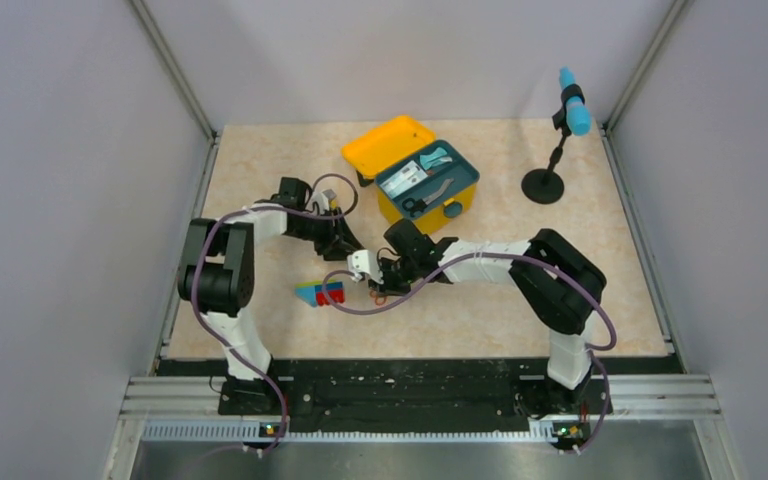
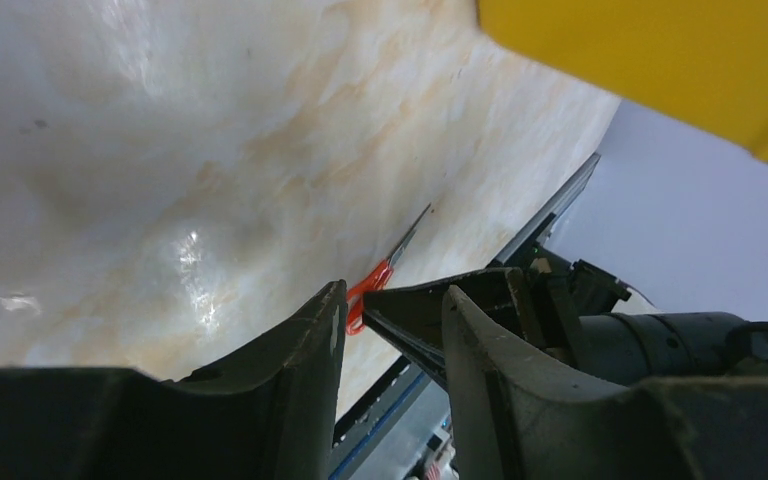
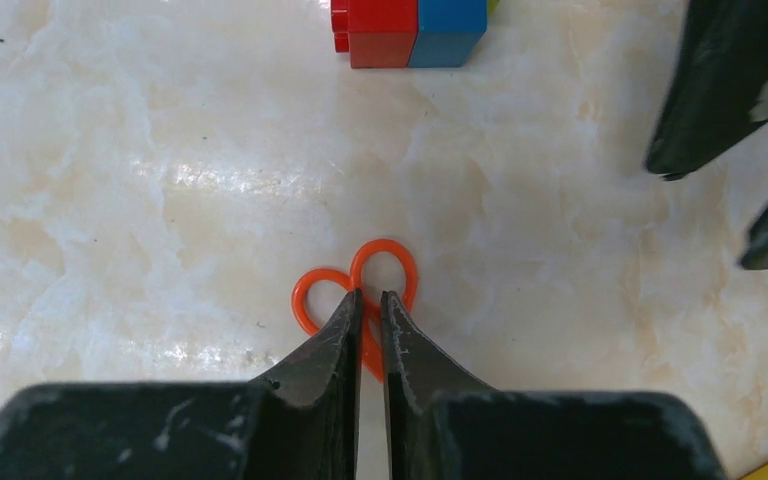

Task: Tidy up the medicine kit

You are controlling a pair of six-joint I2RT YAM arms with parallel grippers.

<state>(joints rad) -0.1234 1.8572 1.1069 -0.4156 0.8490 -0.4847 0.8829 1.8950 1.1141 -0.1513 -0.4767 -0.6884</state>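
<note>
The medicine kit point(image 1: 438, 210), a yellow box, stands open at the back middle with its lid point(image 1: 388, 145) laid back. A teal tray point(image 1: 426, 178) with tools sits inside it. Orange-handled scissors point(image 3: 382, 260) lie flat on the table in front of the kit. My right gripper point(image 3: 371, 300) is shut on them where the two handle loops meet. My left gripper point(image 2: 392, 300) hangs open just beside it, nothing between its fingers point(image 3: 720, 90). From the left wrist the scissors point(image 2: 380, 275) and a yellow corner of the kit point(image 2: 640, 60) show.
A multicoloured toy block point(image 1: 320, 293) lies just left of the scissors; in the right wrist view the block point(image 3: 410, 30) shows at the top edge. A black stand with a blue-tipped microphone point(image 1: 545, 185) is at the back right. Grey walls close in the table.
</note>
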